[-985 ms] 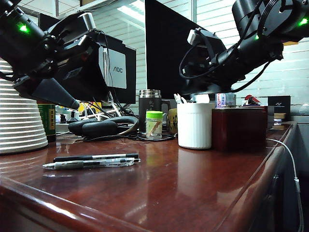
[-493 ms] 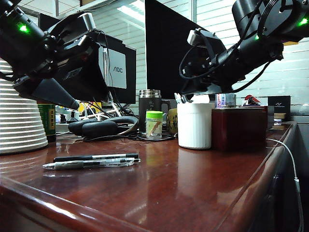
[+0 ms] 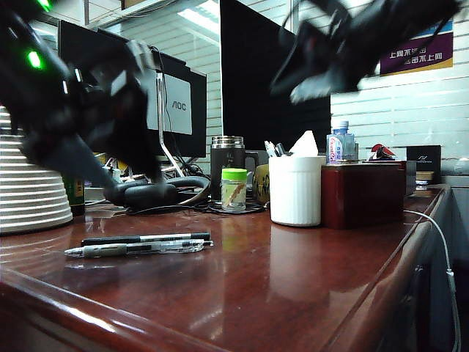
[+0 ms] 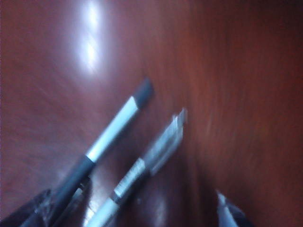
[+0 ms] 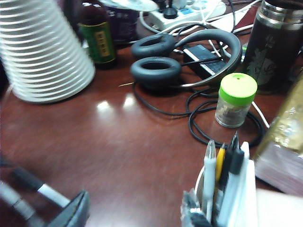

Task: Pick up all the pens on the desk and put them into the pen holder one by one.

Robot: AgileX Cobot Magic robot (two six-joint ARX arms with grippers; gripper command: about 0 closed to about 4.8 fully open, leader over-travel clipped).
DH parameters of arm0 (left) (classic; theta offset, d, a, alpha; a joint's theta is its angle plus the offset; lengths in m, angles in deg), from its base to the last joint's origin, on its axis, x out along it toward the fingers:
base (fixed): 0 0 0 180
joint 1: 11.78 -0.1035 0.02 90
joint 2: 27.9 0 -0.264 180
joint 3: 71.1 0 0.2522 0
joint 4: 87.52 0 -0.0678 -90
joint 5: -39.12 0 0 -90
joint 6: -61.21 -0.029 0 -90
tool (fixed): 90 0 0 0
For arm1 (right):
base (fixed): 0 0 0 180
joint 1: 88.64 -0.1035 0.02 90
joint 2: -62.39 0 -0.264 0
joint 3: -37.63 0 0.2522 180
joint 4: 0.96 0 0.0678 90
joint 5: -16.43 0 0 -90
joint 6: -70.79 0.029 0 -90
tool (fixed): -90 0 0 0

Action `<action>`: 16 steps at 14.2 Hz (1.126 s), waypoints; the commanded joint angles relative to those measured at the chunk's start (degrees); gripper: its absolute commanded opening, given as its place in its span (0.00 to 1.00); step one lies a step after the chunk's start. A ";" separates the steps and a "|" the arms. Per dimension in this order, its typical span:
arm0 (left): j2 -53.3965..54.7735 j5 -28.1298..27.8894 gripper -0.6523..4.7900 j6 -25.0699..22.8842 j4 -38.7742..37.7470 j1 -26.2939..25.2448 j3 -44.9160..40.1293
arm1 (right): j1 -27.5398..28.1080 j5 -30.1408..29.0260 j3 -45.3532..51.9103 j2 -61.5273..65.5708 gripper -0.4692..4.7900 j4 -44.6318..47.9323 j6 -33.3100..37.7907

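glossy desk [image 3: 278, 293]. left gripper [image 3: 110, 158], blurred, hangs fully open and empty above two pens [image 3: 139, 243] lying side by side. right gripper [image 3: 322, 77], blurred, hangs above the holder [image 3: 295, 192]; its grip can't be told.

Two pens lay side by side on the glossy reddish-brown desk [image 3: 278, 286], near its rounded front edge. The black pen [image 3: 145, 238] with a white label lay just behind the clear-and-silver pen [image 3: 138, 249], nearly parallel, close together. Well apart from them stood the pen holder [image 3: 294, 191], a white ribbed cup, upright, just beside a dark red box [image 3: 363, 194], with several pens [image 5: 222, 165] standing inside it.
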 commanded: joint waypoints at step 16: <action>18.14 2.32 0.13 -5.22 -17.44 0.07 13.09 | -0.04 3.13 -0.13 -5.03 0.57 -13.77 -8.31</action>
